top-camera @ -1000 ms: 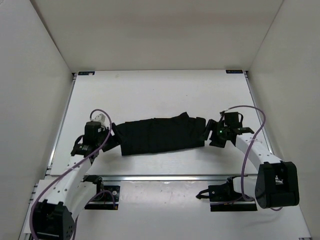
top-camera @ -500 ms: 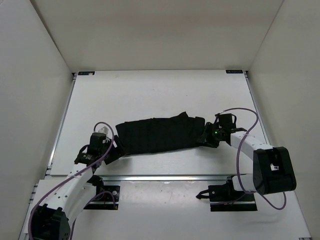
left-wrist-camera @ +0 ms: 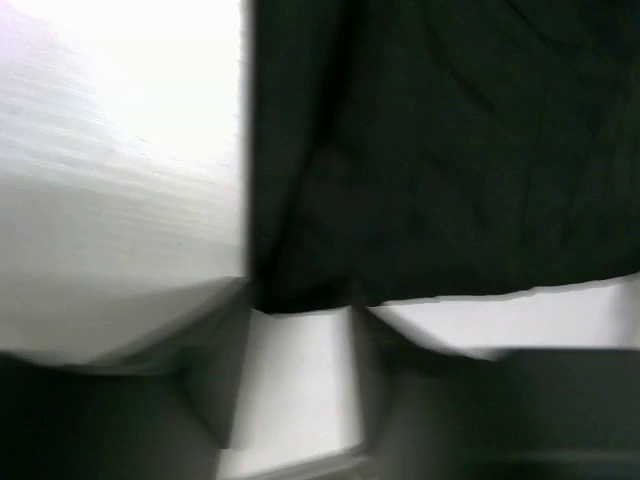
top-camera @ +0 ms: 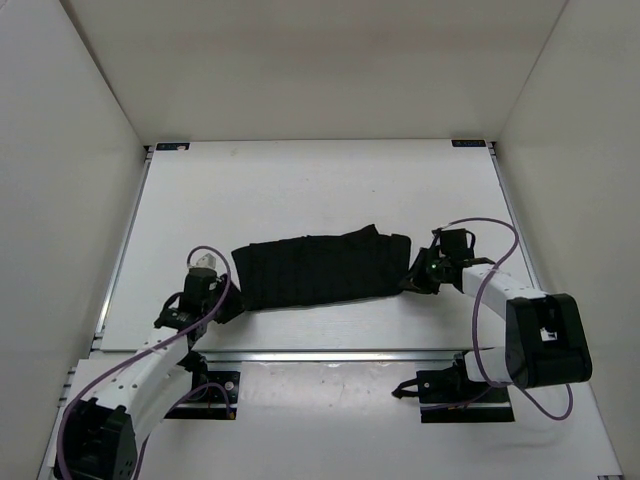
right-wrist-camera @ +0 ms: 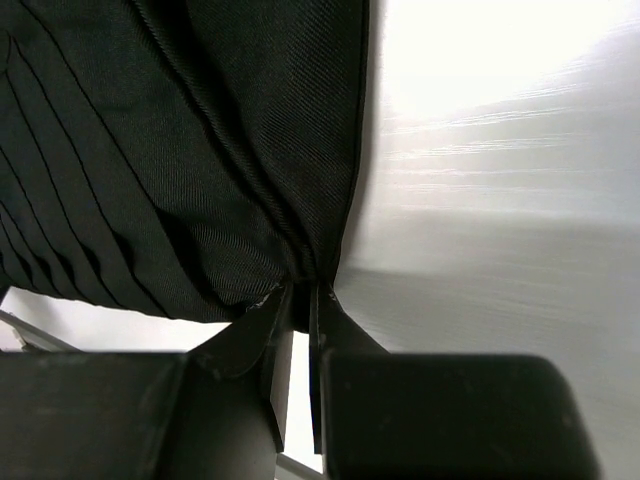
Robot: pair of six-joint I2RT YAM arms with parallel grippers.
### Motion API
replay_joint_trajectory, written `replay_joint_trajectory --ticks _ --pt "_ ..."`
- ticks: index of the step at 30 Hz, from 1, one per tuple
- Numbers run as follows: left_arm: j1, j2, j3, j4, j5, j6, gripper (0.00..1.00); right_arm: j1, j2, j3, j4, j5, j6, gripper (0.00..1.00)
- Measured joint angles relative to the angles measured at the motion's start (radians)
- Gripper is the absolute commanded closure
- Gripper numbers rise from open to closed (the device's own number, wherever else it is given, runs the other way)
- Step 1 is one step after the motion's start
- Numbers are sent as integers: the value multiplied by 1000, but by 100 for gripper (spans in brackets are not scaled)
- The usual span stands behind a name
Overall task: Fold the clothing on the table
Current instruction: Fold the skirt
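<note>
Clothing (top-camera: 318,268) lies as a long black pleated band across the middle of the surface (top-camera: 300,180). Its long axis runs left to right, with the right end a touch farther from the arm bases than the left. One arm sits at each short end, so the garment stretches between them and neither has to reach across.

The right tool (right-wrist-camera: 297,300) is pressed together on a pinch of fabric at the near corner of the right end. In the right wrist view a fold of the twill is drawn into the narrow slit between its fingers.

The left tool (left-wrist-camera: 300,335) is at the near-left corner. In its blurred wrist view the fingers stand apart, bare white shows between them, and the cloth's corner sits right at the mouth of the gap, not yet gripped.

Judging from this, the fold turns on the left side catching its corner too. Both ends could then be lifted together and carried across the long axis without the band twisting.
</note>
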Motion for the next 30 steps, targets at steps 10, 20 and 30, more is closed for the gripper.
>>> replay_joint_trajectory --ticks 10,20,30 --pt "-199 230 -10 297 -8 -104 100 -104 -2 145 -217 33 -148 100" --pt "-252 608 150 547 0 -123 100 133 142 689 -461 189 -272 100" --pt "-237 664 157 628 23 -117 100 570 490 1006 -446 185 -193 100"
